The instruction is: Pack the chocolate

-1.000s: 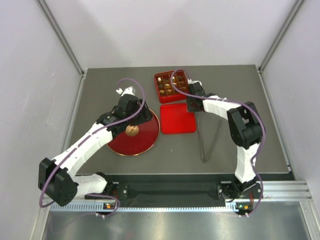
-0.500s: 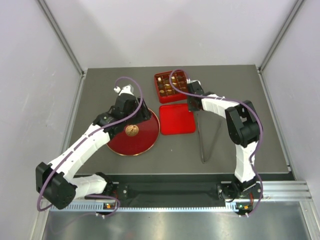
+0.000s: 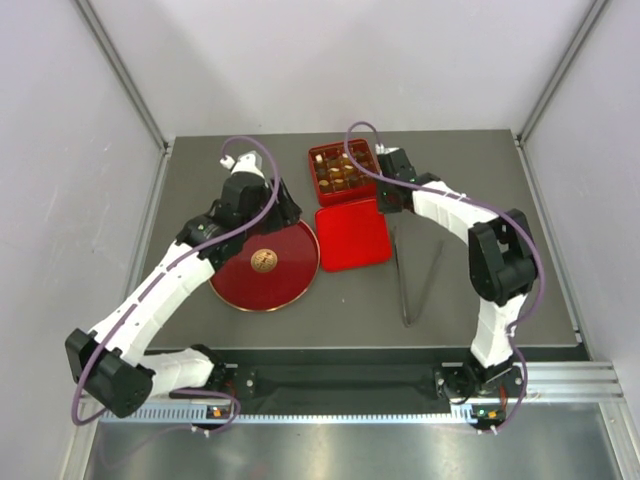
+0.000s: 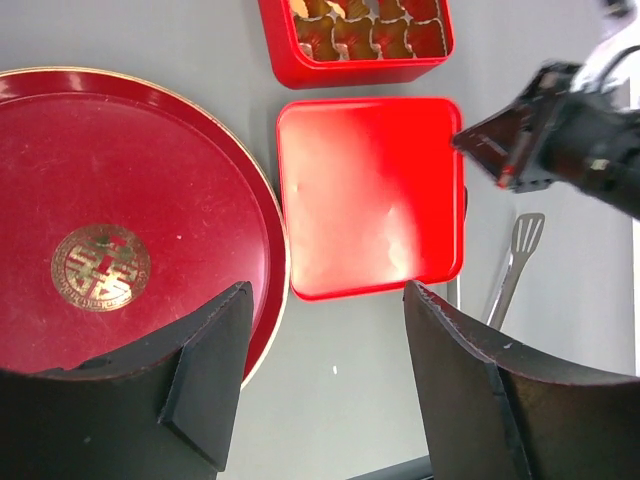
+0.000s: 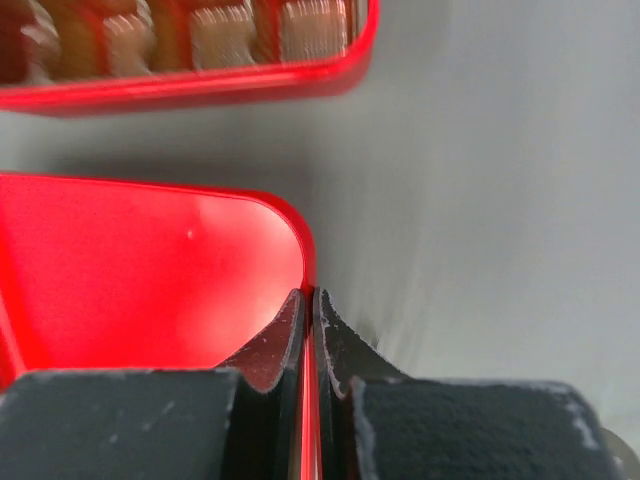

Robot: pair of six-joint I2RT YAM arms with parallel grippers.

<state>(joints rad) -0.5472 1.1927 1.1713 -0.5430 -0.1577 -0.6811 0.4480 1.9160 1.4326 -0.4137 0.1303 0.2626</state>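
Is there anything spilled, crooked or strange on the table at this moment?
Nothing is spilled or damaged. The chocolate sits in the compartments of the red box. The red lid lies off the box, beside it, with the right claw shut on its edge. Metal tongs lie nearby.

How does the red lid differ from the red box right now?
The box holds chocolate pieces in compartments, while the lid is bare. The right pincer is shut on the lid's right rim, and nothing touches the box. The box lies beyond the lid, farther from the robot, with a gap between them. Both are bright red squares with rounded corners.
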